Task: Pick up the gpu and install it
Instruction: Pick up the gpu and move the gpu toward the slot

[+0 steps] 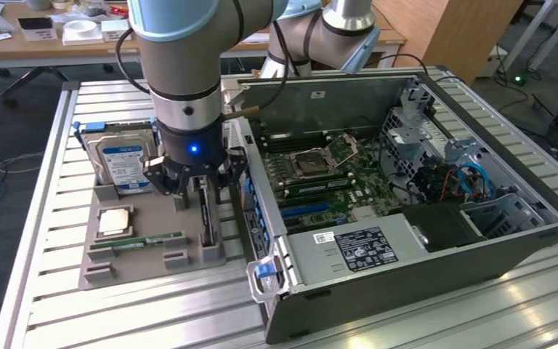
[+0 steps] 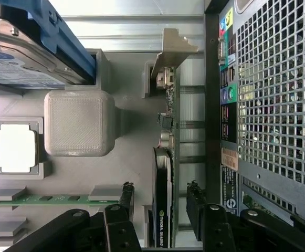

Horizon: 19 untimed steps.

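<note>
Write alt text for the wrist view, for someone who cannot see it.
The open gripper straddles the gpu, which stands on edge in a grey holder, one finger on each side, not touching it. A hard drive, a processor and a green RAM stick share the holder, beside the perforated back of the computer case.

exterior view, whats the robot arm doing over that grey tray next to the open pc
The robot arm hangs over the grey tray beside the open computer case. Its jaws stand open, one on each side of the gpu, which stands on edge in its tray slot. The card is not yet gripped or lifted. A hard drive, a processor chip and a RAM stick sit in the same tray.
</note>
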Motion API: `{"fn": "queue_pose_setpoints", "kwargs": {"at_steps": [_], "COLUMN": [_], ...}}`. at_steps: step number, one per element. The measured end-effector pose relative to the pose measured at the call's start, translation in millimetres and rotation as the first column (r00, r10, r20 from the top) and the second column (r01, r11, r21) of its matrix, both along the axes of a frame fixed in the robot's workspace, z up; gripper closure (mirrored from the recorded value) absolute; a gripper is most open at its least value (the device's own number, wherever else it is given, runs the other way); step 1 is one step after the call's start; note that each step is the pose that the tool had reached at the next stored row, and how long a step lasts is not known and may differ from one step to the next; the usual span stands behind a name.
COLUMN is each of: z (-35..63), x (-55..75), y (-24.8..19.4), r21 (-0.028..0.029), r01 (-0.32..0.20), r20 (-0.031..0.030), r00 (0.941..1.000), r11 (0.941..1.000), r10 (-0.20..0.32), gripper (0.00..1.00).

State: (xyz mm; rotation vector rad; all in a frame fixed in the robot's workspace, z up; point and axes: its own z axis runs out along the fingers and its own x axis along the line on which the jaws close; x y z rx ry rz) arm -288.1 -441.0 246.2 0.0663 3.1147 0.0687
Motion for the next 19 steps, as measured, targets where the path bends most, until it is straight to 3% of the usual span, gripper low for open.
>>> {"fn": "queue_pose_setpoints", "kwargs": {"at_steps": [7,12,19], "z": [-8.4,-11.2,-12.5], "x": [0.0,0.0,3.9], "y": [2.7,8.7,8.9], "r21": [-0.0003,-0.0002,-0.0009], "r01": [0.0,0.0,0.001], "r20": [-0.0003,-0.0002,-0.0005], "r00": [1.0,1.0,1.0], "r11": [1.0,1.0,1.0], "r10": [0.0,0.0,-0.001], "gripper": [0.47,0.47,0.47]}}
